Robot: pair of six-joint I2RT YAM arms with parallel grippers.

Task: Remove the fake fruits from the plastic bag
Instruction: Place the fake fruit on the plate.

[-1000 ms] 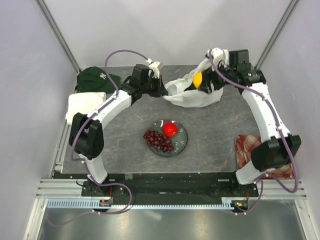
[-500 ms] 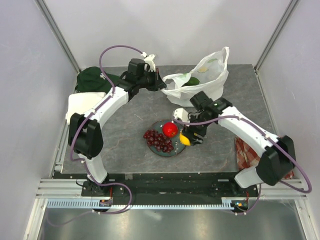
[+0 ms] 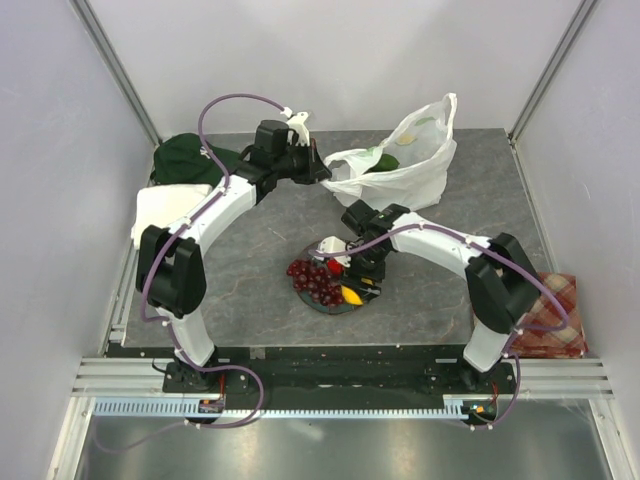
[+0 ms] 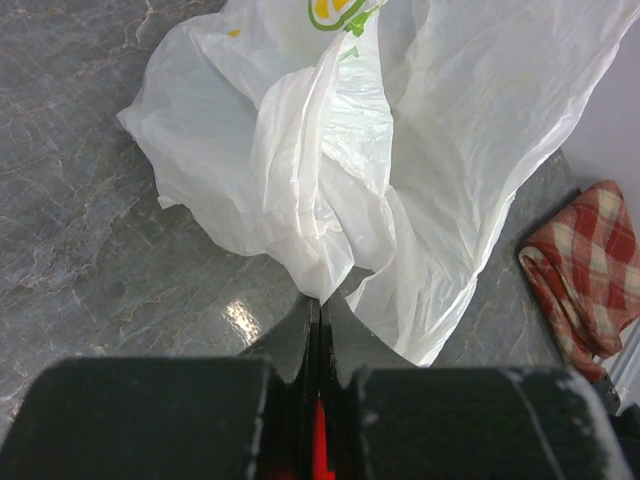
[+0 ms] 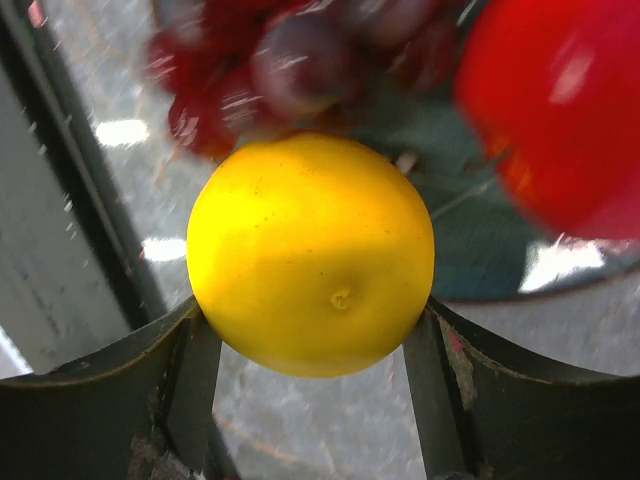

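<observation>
I see the right gripper [image 5: 312,318] with jaws spread to the width of the yellow fruit [image 5: 312,255] and clamped on it, one finger on each side. The fruit is low over the near-right part of the plate [image 3: 325,308], just beside the grape bunch [image 3: 315,280] and near the red apple [image 3: 338,262]. I can't tell if it touches the plate. Right arm pose: elbow out to the right, forearm reaching far-left across the table [image 3: 250,270], wrist folded back and down so the fingers point at the plate.

The left gripper [image 4: 318,315] has its jaws fully together, pinching a fold of the plastic bag [image 4: 330,170] at their tips. The bag sits at the far side of the table, mouth held up and open, well apart from the plate. A green piece [image 3: 383,160] shows inside it. Left arm pose: upper link upright at the near-left, forearm stretched far and to the right, gripper roughly level and pointing right into the bag's left edge.

The red checked cloth [image 3: 548,315] is at the right edge of the table, the green cap [image 3: 185,155] at the far-left corner.
</observation>
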